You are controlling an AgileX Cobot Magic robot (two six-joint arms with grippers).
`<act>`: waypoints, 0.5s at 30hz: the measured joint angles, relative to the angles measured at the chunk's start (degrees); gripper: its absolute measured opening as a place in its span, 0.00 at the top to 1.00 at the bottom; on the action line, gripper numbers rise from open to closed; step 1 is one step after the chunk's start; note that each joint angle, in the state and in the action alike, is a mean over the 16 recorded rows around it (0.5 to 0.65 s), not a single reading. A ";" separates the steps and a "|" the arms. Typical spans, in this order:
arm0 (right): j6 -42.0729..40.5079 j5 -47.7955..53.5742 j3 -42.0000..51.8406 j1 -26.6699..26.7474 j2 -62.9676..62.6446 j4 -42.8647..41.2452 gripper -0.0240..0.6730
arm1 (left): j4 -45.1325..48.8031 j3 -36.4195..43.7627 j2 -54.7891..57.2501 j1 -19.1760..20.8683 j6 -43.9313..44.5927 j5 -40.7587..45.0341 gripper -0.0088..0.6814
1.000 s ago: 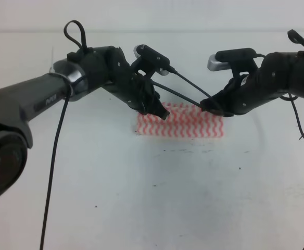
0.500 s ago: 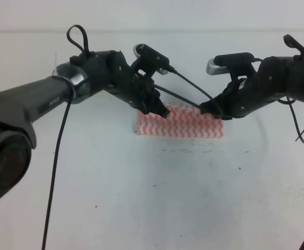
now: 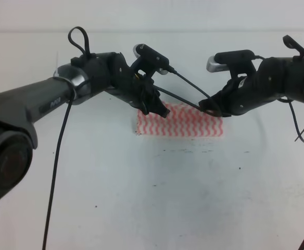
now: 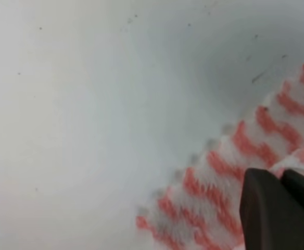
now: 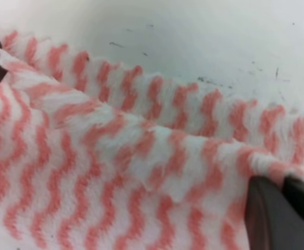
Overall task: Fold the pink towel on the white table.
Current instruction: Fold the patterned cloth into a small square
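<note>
The pink towel lies as a small folded band at the far middle of the white table. My left gripper is at its top right corner, shut on the towel's upper layer. My right gripper holds the top left corner the same way. In the left wrist view the two dark fingers are pressed together with a fold of towel pinched at their tips. The right wrist view shows the towel doubled over, its raised layer caught between the closed fingers.
Black cables hang from both arms over the table, one down the left side and one at the right edge. Small dark specks and scuffs mark the surface just in front of the towel.
Both grippers are about where they were, and the towel's visible band has stayed about the same size.
</note>
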 joint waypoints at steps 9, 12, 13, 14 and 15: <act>0.04 -0.34 0.00 -0.20 0.19 -0.51 0.99 | 0.00 0.01 0.12 0.00 0.01 -0.86 0.96; 0.08 -0.35 0.00 -0.35 0.22 -0.70 0.99 | 0.00 0.00 0.05 0.00 0.02 -1.15 0.94; 0.09 -0.36 0.00 -0.41 0.22 -0.75 0.99 | 0.00 0.01 0.05 0.00 0.02 -1.20 0.93; 0.10 -0.36 0.00 -0.49 0.19 -0.81 0.99 | 0.00 0.00 0.02 0.00 0.01 -1.28 0.92; 0.12 -0.36 0.00 -0.56 0.19 -0.86 0.99 | 0.00 -0.01 -0.02 0.00 0.01 -1.40 0.92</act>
